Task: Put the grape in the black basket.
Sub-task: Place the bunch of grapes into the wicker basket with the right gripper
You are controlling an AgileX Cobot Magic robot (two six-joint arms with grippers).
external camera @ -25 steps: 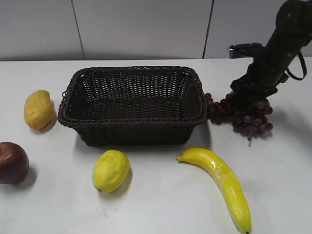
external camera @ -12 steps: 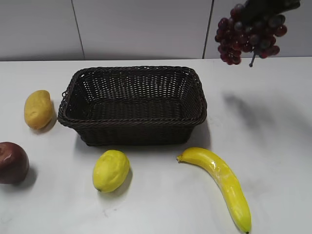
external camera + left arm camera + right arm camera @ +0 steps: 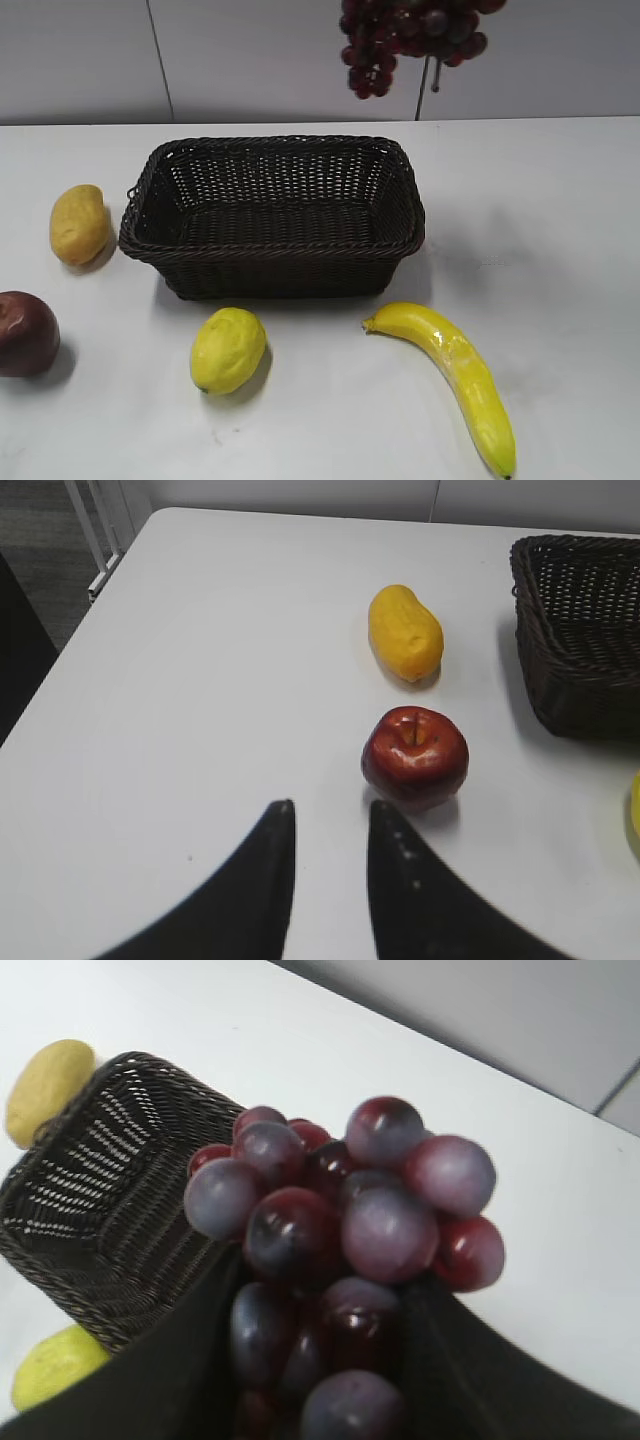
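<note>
The right gripper (image 3: pixel 320 1360) is clamped on the grape bunch (image 3: pixel 405 35), suspended above the black basket's (image 3: pixel 270 262) rear right corner. The left gripper (image 3: pixel 330 825) hovers near the apple (image 3: pixel 415 757), fingers slightly apart and empty.

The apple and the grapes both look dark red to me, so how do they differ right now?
The apple is one round fruit resting on the table; the grape bunch is many small berries, lifted high above the black basket. The apple sits untouched ahead of the left gripper; the right gripper clamps the grape. Both are glossy dark red.
</note>
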